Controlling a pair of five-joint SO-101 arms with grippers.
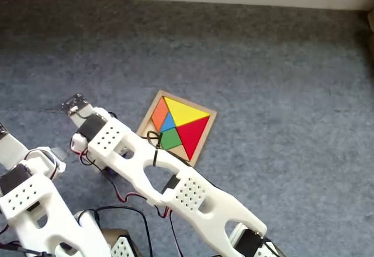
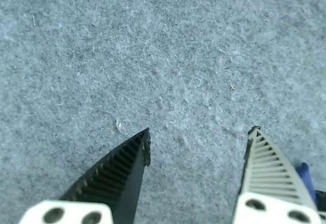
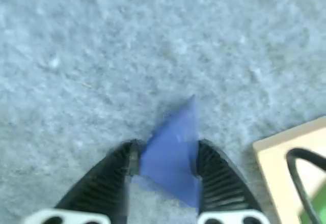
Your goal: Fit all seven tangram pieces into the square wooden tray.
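The square wooden tray lies turned like a diamond on the grey felt tabletop, and five pieces show inside it: a yellow triangle at its far corner, a red triangle touching the yellow one on the near side, an orange parallelogram along the tray's left edge, a small blue piece wedged between orange and yellow, and a green piece just below that. A strip of bare wood shows at the tray's near corner, beside the red triangle. The right arm stretches across the tray's near-left corner, and a black cable from it crosses the green piece. Outside the tray, just off its edge, the right gripper has its jaws clenched on a blue triangle, pressing it from both sides with its tip pointing out past the fingertips; a corner of the tray shows close by. The left arm sits farther from the tray, beyond the right arm, and the left gripper hangs over bare felt with its jaws spread wide and nothing between them
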